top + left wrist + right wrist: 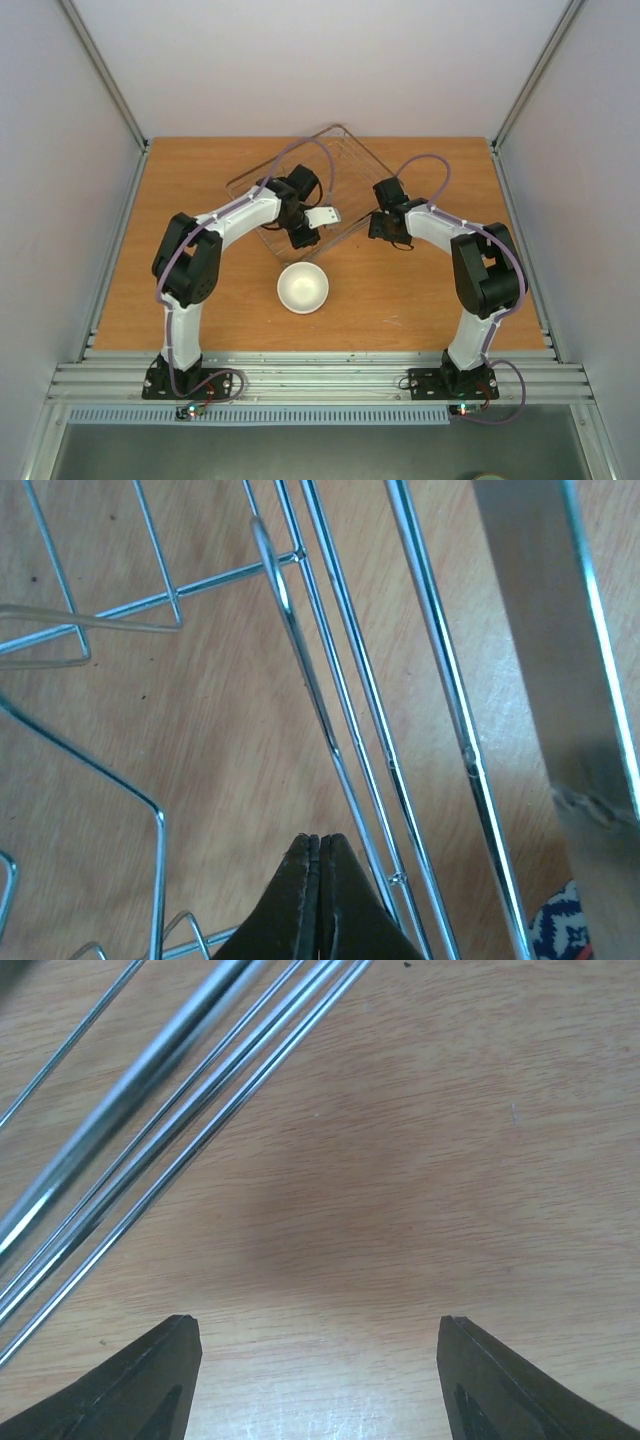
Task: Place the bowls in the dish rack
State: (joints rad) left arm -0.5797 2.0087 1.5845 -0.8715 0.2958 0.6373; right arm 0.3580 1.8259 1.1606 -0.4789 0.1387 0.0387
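Overhead, the rack (300, 175) sits skewed like a diamond at the middle back of the table (430, 310), with no bowl visible in it. The white bowl (303, 287) stands upright on the wood just in front of the rack's near corner, between the two arms and apart from both.

The left gripper (318, 845) is pressed fully together with nothing in it. It hangs over the rack's near right edge, its tips just beside the long parallel side wires, though I cannot tell whether they touch. At the bottom right corner of the left wrist view a scrap of blue-and-white pattern (560, 927) shows, probably the rim of a zigzag bowl, but too little is visible to be sure.

The right gripper (317, 1325) has its fingers (160, 1380) spread wide over bare wood, holding nothing. It points down just outside the rack's right side, whose wires cross the upper left of the right wrist view.
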